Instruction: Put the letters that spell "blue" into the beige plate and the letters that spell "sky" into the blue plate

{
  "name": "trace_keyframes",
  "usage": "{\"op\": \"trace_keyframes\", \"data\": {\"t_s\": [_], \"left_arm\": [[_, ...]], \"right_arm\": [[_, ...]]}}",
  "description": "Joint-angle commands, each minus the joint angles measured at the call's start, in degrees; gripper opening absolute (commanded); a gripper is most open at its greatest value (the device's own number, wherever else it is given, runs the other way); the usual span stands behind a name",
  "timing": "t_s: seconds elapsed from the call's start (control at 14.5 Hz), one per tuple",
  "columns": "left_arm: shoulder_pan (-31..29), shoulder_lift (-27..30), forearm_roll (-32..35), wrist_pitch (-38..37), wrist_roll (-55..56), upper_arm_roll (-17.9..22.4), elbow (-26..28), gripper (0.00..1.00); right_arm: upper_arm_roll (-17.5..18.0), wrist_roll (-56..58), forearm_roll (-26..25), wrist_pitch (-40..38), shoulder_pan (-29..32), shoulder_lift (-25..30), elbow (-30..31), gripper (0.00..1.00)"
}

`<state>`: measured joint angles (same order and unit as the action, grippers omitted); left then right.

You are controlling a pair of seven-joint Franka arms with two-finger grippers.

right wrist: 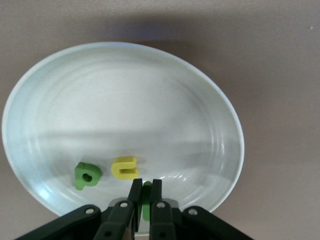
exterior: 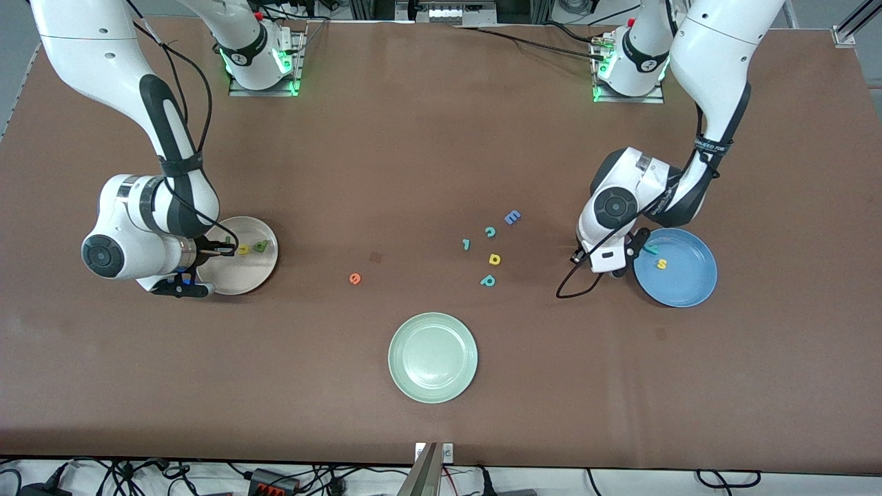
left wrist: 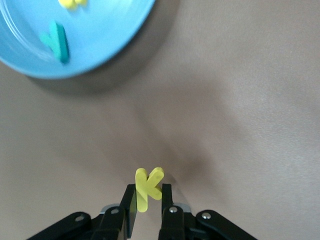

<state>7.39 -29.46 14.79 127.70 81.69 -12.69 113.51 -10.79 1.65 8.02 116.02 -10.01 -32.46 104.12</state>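
Pale green plate (exterior: 433, 357) nearest; left tool (left wrist: 147, 212) pinching yellow k (left wrist: 148, 186), right tool (right wrist: 143, 202) pinching dark green l (right wrist: 146, 199).

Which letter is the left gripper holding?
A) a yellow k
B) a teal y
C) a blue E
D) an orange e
A: the left wrist view shows the yellow k pinched between the left gripper fingers, beside the blue plate.

arms: white shells | joints: black | cables: black | bases: green-lit
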Motion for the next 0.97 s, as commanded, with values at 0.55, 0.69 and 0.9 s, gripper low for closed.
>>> {"op": "trace_keyframes", "data": {"t_s": [0.55, 0.69, 0.9], "left_arm": [[-9.0, 0.8, 4.4, -12.1, -30.4, 1.3, -6.4, 0.07], [-10.7, 0.8, 5.9, -12.1, -33.7, 1.1, -6.3, 0.07], [-11.3, 0.8, 5.9, -12.1, -35.9, 1.2, -6.3, 0.07]], "right_arm": [[1.5, 0.5, 0.5, 2.0, -7.7, -2.0, -11.7, 1.00], [1.5, 1.0, 0.2, 1.9, -12.9, -5.6, -17.4, 1.00], [1.5, 1.2, 0.4, 6.2, -17.4, -8.1, -19.0, 1.00]]}}
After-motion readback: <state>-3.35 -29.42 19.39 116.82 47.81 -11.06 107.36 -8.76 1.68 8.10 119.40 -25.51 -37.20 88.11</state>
